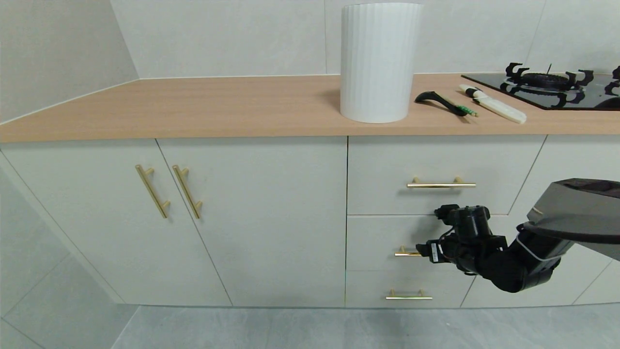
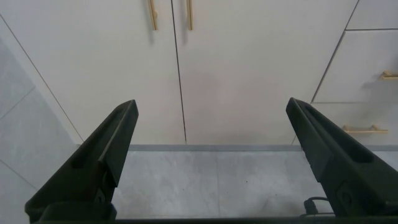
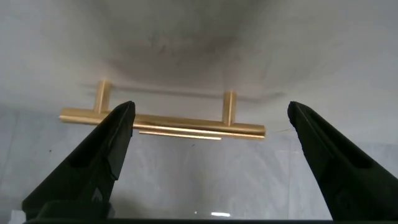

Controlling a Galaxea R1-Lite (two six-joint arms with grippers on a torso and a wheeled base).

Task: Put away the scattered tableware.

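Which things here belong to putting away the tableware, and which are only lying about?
Job: black utensil, white knife, drawer handle, right gripper.
Probably lying about: white ribbed container, gas stove, cupboard doors.

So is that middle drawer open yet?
Shut. The middle drawer front sits flush with its neighbours; the right gripper is open at its gold handle.

Above right pincer, on worktop: one white canister, one black utensil, one white knife. Drawer handles three; door handles two.
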